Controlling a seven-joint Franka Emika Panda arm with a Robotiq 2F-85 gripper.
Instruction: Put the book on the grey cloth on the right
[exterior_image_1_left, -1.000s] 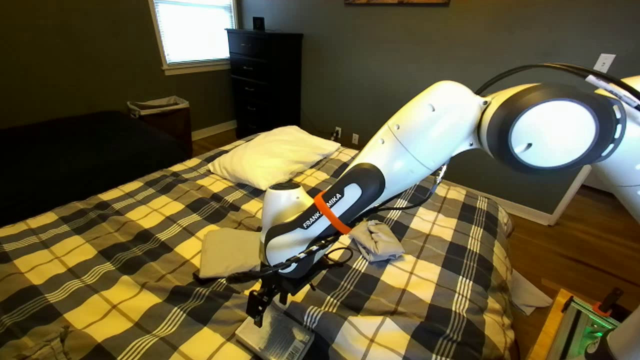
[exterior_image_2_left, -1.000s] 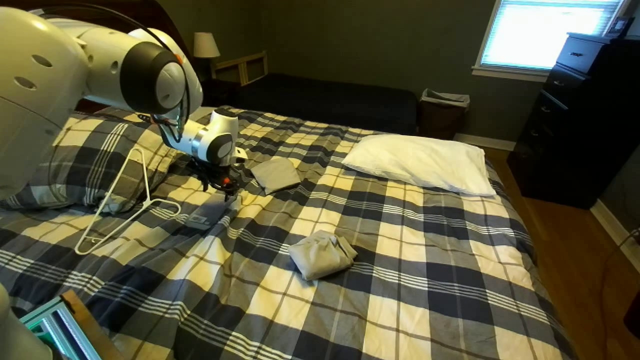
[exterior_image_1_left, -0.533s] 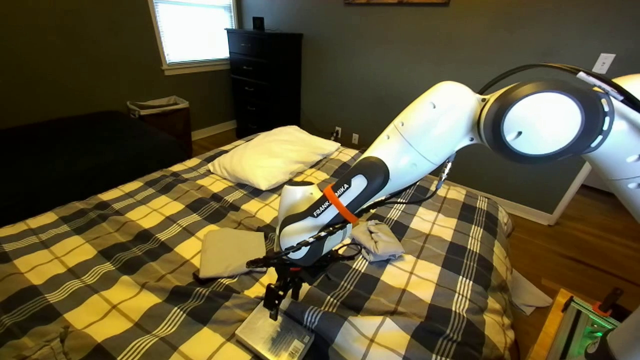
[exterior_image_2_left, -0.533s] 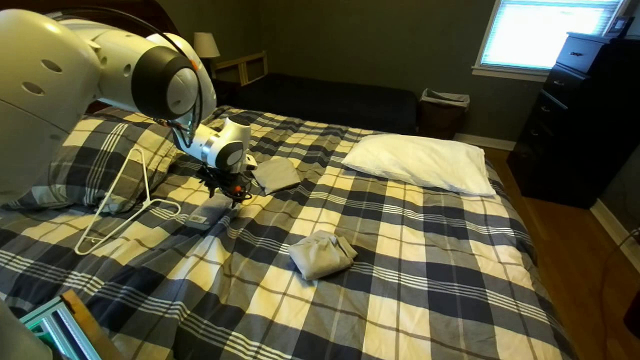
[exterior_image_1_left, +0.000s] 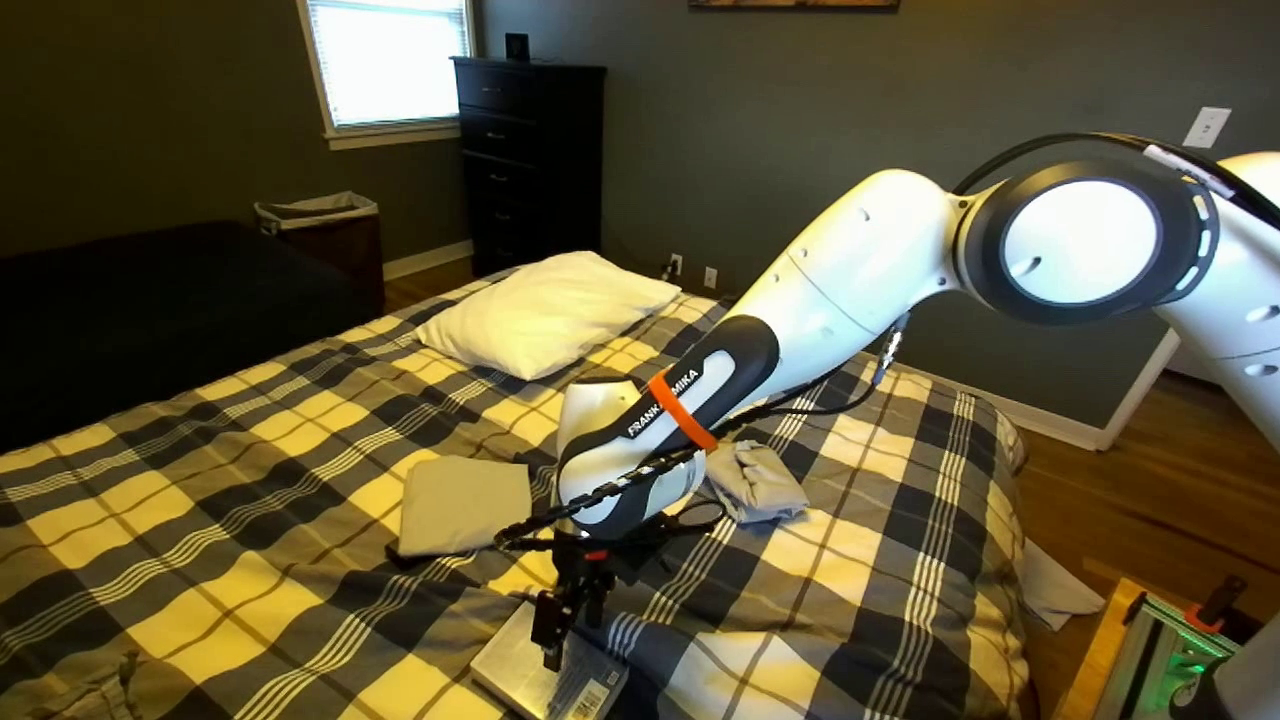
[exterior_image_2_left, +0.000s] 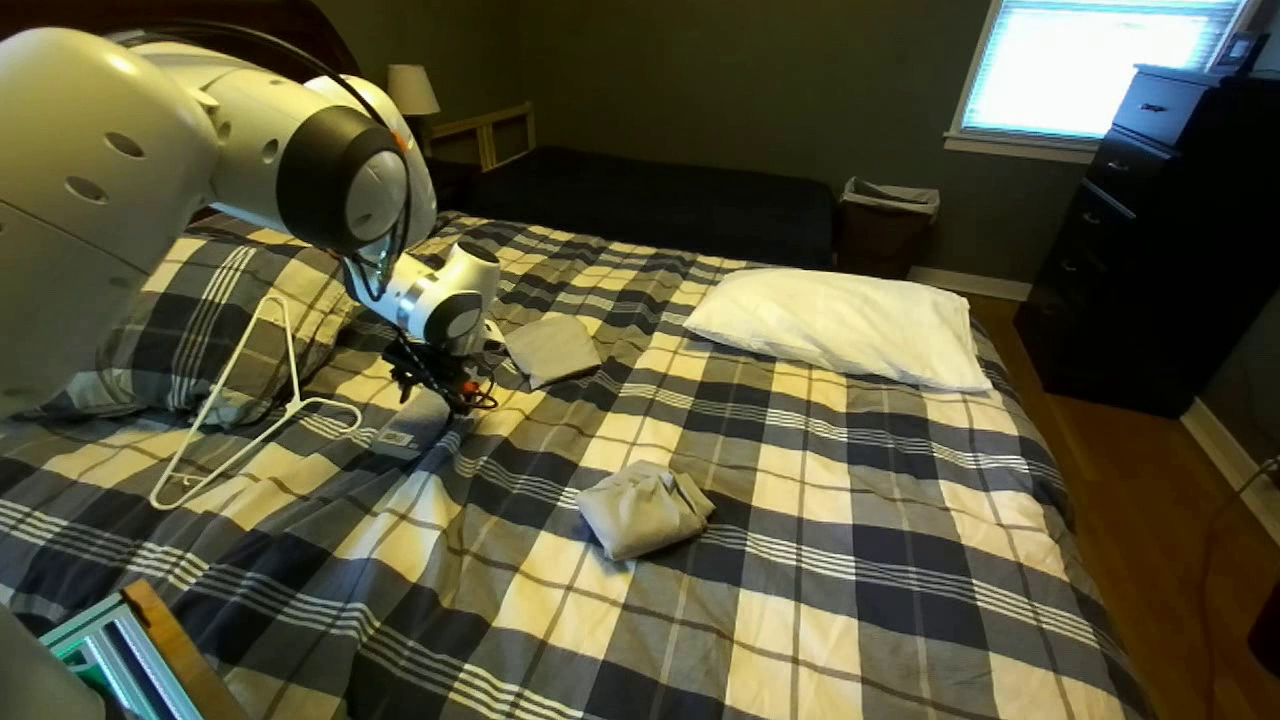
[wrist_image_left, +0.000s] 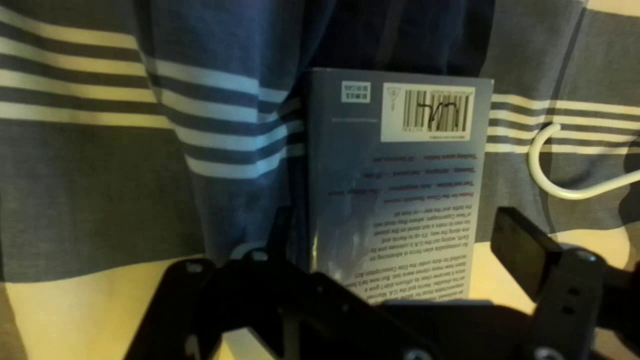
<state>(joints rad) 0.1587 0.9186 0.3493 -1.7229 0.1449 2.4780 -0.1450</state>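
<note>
The book (exterior_image_1_left: 540, 688) lies flat on the plaid bed, back cover up, and also shows in an exterior view (exterior_image_2_left: 410, 432) and the wrist view (wrist_image_left: 400, 190). My gripper (exterior_image_1_left: 572, 636) is open just above the book. In the wrist view its fingers (wrist_image_left: 398, 230) stand apart, one past each long side of the book, with nothing held; the near end of the book is hidden behind the gripper. A bunched grey cloth (exterior_image_1_left: 760, 485) lies on the bed, seen in both exterior views (exterior_image_2_left: 645, 510). A flatter folded grey cloth (exterior_image_1_left: 462, 505) lies closer to the book.
A white hanger (exterior_image_2_left: 292, 406) lies near the book, and its hook (wrist_image_left: 565, 192) shows in the wrist view. A white pillow (exterior_image_1_left: 545, 312) lies on the far part of the bed. A plaid pillow (exterior_image_2_left: 210, 320) is behind the hanger. The bedspread is wrinkled around the book.
My gripper has moved to the right in an exterior view, then down closer to the book. The fingers stay open. The book and both cloths have not moved.
</note>
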